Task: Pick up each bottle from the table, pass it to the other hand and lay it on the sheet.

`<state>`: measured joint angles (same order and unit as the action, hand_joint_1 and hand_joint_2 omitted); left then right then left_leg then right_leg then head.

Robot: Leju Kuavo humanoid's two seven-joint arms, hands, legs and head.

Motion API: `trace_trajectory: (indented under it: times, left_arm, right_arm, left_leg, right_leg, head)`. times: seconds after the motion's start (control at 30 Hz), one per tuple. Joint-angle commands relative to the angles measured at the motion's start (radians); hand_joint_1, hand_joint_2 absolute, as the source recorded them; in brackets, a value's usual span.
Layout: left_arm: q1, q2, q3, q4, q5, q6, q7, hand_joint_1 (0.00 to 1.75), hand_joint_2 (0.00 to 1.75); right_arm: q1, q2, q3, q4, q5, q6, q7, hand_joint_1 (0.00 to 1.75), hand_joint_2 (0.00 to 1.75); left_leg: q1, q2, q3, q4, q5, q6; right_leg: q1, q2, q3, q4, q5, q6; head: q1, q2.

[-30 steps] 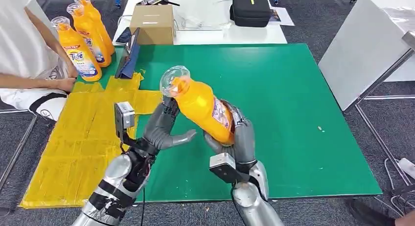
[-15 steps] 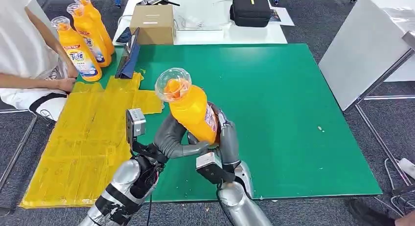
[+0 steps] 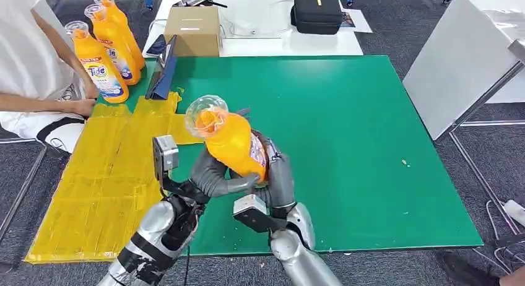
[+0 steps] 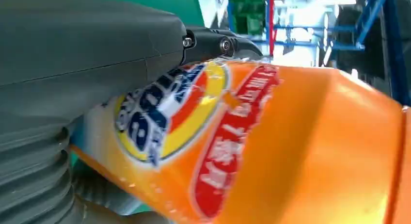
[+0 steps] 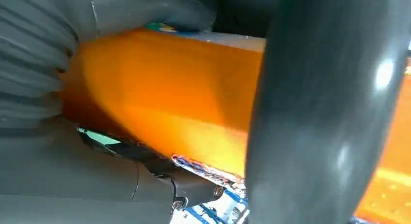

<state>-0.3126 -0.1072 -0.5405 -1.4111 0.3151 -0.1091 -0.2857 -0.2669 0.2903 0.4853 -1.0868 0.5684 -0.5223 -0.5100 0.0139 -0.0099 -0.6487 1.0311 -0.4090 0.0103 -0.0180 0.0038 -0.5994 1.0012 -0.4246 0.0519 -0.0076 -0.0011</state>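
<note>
Three orange bottles (image 3: pixel 102 54), a dark tablet (image 3: pixel 162 69) and a person's arm (image 3: pixel 43 103) crowd the counter's (image 3: pixel 371 143) far-left corner. The yellow sheet (image 3: pixel 105 181) along its left edge lies bare.

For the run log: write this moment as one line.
stage: handover | orange bottle: lifted over green mat | right hand: grips bottle | left hand: closing on it | yellow sheet: no bottle laid

Green flat worktop (image 3: pixel 371 143): crinkled yellow sheet (image 3: pixel 105 187) covers its left edge; three upright orange plastic detergent bottles (image 3: pixel 99 66) at far-left corner, beside a dark leaning tablet (image 3: pixel 162 69).
</note>
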Motion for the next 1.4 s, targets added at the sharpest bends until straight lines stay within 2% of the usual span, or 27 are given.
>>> trace_trajectory:
  times: [0.03,0.43,0.67,0.7,0.73,1.17,1.4]
  left_arm:
    - [-0.054,-0.007,-0.024,0.037,-0.042,0.067,-0.006,0.00,1.75]
    - [-0.053,-0.010,-0.025,0.034,-0.045,0.072,-0.009,0.00,1.75]
    - [-0.031,-0.022,0.008,-0.016,-0.073,0.154,-0.049,0.00,1.75]
    - [-0.025,-0.026,0.014,-0.029,-0.087,0.179,-0.063,0.70,1.75]
    - [-0.022,-0.027,0.014,-0.035,-0.089,0.185,-0.066,1.75,1.75]
    - [-0.005,-0.044,0.018,-0.064,-0.082,0.231,-0.100,1.75,1.75]
    - [0.004,-0.044,0.026,-0.094,-0.075,0.258,-0.124,1.75,1.75]
  right_arm:
    - [-0.041,-0.008,0.106,0.172,0.034,-0.013,0.027,1.75,1.75]
    - [-0.046,-0.007,0.114,0.191,0.043,-0.021,0.031,1.75,1.75]
    - [-0.051,-0.004,0.125,0.234,0.074,-0.049,0.052,1.75,1.75]
    - [-0.051,-0.003,0.125,0.238,0.073,-0.052,0.053,1.75,1.75]
    - [-0.051,-0.003,0.124,0.239,0.072,-0.053,0.052,1.75,1.75]
    - [-0.051,-0.008,0.117,0.234,0.063,-0.049,0.053,1.75,1.75]
    - [-0.048,-0.010,0.114,0.233,0.062,-0.056,0.051,1.75,1.75]
  left_leg:
    - [0.000,0.000,0.003,-0.001,-0.001,0.000]
    - [0.001,-0.001,0.002,-0.001,-0.001,0.000]
    - [0.001,0.000,0.004,-0.001,-0.001,0.000]
    - [0.001,0.000,0.005,-0.001,-0.002,0.000]
    - [0.001,0.000,0.004,-0.001,-0.001,0.000]
    - [0.001,-0.001,0.001,0.000,0.000,0.000]
    - [0.001,-0.001,0.005,-0.001,-0.002,0.001]
  right_leg:
    - [0.001,-0.001,0.004,-0.002,-0.001,-0.002]
    - [0.001,-0.002,0.003,-0.001,-0.001,-0.002]
    - [0.001,-0.002,0.004,-0.002,-0.001,-0.002]
    - [0.001,-0.002,0.005,-0.002,-0.002,-0.002]
    - [0.001,-0.002,0.004,-0.002,-0.001,-0.002]
    - [0.001,-0.003,0.001,-0.001,-0.001,-0.001]
    - [0.002,-0.004,0.005,-0.002,-0.002,-0.002]
  head:
    - [0.000,0.000]
    - [0.000,0.000]
    - [0.000,0.000]
    - [0.000,0.000]
    - [0.000,0.000]
    - [0.000,0.000]
    - [0.000,0.000]
